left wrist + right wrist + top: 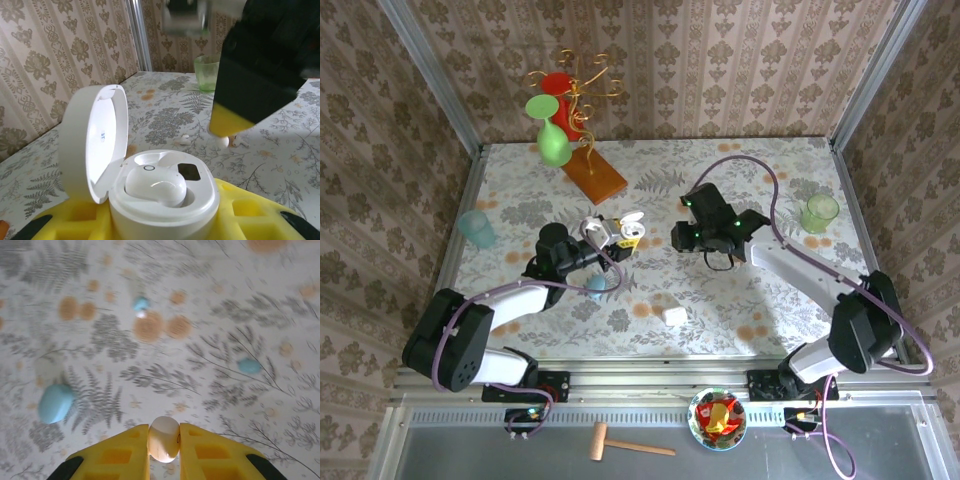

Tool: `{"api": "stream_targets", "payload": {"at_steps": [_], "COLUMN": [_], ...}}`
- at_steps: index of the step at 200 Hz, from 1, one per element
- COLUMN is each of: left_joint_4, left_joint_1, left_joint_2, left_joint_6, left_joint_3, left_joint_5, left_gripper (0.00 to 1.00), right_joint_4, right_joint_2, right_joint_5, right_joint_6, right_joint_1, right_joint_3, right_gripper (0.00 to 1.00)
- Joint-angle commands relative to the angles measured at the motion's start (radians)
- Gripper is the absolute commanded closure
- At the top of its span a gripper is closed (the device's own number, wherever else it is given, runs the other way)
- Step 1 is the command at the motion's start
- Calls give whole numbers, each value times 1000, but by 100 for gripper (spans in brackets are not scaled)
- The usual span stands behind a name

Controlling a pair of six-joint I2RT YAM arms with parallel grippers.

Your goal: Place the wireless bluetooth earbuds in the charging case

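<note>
My left gripper (165, 220) is shut on the white round charging case (165, 200), its yellow fingers on either side. The lid (95, 140) stands open. One white earbud (155, 186) sits in a well; the well beside it is empty. From above, the case (602, 233) is held left of centre by the left gripper (610, 238). My right gripper (164, 450) is shut on a white earbud (164, 439) above the table. It hangs just right of the case (682, 238), the pinched earbud (223, 141) below its yellow fingertip (230, 122).
Two small white earbuds (184, 140) (241, 142) lie on the table past the case. A pale blue case (55, 402) and two pale blue earbuds (141, 304) (248, 365) lie below the right gripper. Also on the table: green cup (818, 212), teal cup (477, 228), glass stand (570, 110), white block (674, 315).
</note>
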Motion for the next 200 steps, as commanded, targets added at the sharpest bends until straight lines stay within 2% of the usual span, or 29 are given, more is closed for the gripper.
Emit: {"api": "stream_targets", "payload": {"at_steps": [1, 73, 200], "left_joint_4": [38, 39, 47], "left_joint_1": [-5, -16, -35], "left_joint_2": [-12, -38, -40], "left_joint_6": [-32, -53, -98], "left_joint_3": [-22, -35, -8], "left_joint_5": [34, 61, 69], "left_gripper": [86, 86, 86], "right_joint_4": [-38, 43, 51], "right_joint_2": [-37, -11, 48], "right_joint_5": [73, 74, 36], "right_joint_6": [-123, -293, -343], "right_joint_1": [49, 140, 153], "right_joint_3": [52, 136, 160], "right_gripper": [82, 83, 83]}}
